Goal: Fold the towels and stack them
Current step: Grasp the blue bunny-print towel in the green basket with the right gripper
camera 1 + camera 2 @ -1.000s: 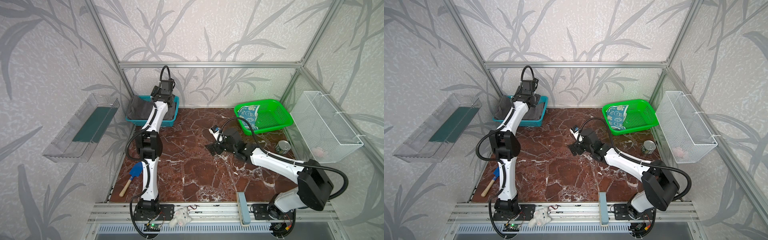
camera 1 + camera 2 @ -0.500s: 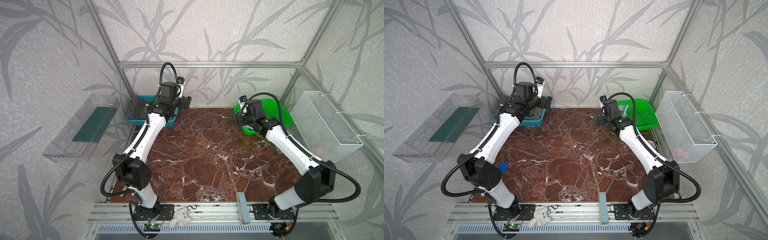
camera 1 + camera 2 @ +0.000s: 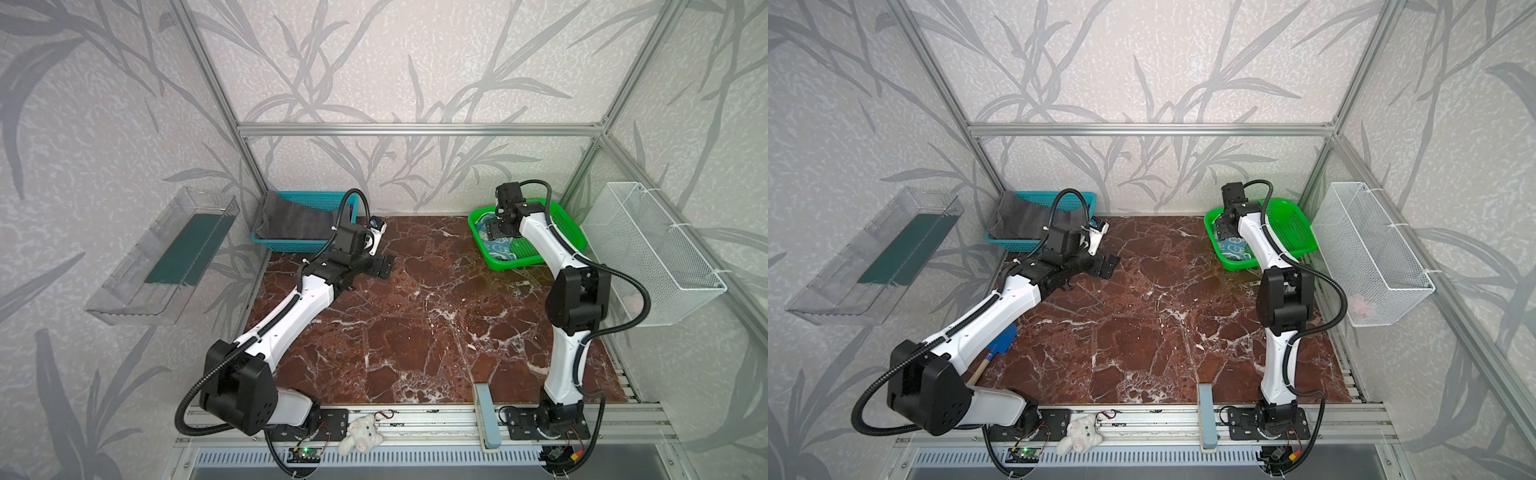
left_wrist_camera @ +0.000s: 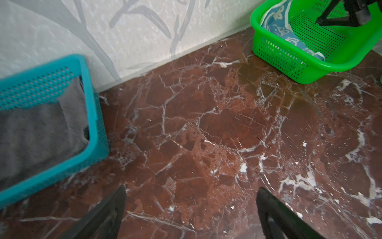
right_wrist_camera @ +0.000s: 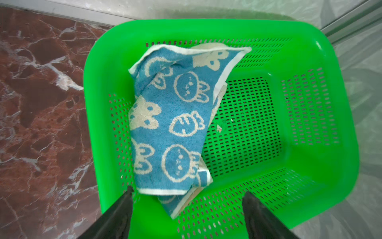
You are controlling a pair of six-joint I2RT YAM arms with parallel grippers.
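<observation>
Teal bunny towel (image 5: 169, 124) lies in the green basket (image 5: 310, 51), its long axis along the wall beside the marble table (image 5: 41, 103), one short end under the right gripper (image 5: 187, 191), which is spread and empty. Left gripper (image 4: 191, 188) hovers over that table, also spread and empty.

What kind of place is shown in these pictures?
Probably a robot test cell, not a home: an aluminium frame encloses the marble-patterned table, and the left arm and right arm are mounted on a rail at its front edge.

The large towel (image 3: 291, 216) lies in the back-left basket (image 3: 272, 246), the small towel (image 3: 500, 249) in the back-right basket (image 3: 572, 226).
</observation>
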